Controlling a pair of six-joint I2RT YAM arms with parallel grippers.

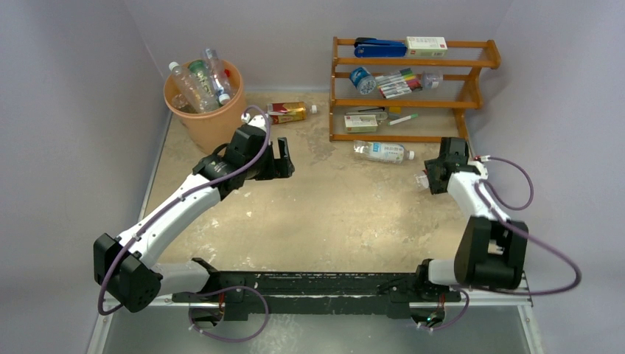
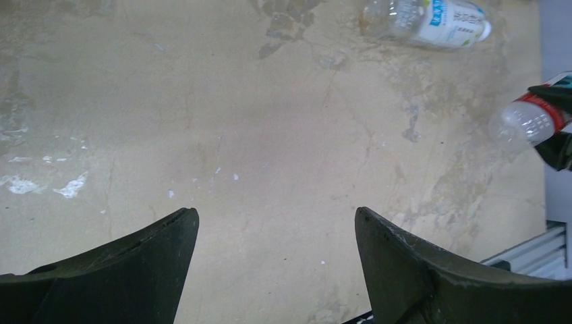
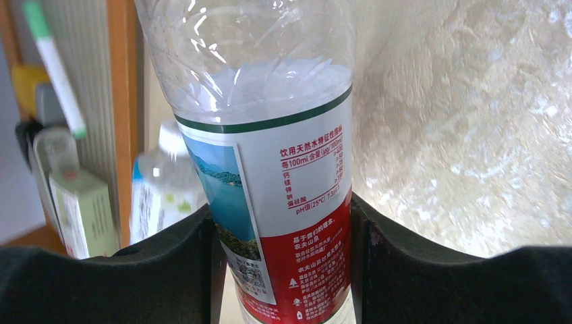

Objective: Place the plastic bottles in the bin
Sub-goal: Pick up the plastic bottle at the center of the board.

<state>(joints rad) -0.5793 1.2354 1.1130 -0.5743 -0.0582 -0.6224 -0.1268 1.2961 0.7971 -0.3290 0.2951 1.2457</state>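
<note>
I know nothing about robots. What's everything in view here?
bin: one, peach-orange, back left.
bottles in bin: about four, mostly clear.
boxy bottle: one, red-and-gold, lying right of bin.
rack: one, brown wood, back right; holds markers, boxes, blue stapler.
lying bottle: one, clear, white-blue label, before rack.
held bottle: one, clear, red-white label, in right pincer.
table: one, beige, under everything.
left pincer: one, black, open and empty, near bin.
right pincer: one, black, shut on held bottle.

Colour notes
Clear bottle (image 3: pixel 283 169): red-white label, green band; bin (image 1: pixel 211 129) peach-orange; bench (image 1: pixel 332 214) mottled beige, white flecks.
</note>
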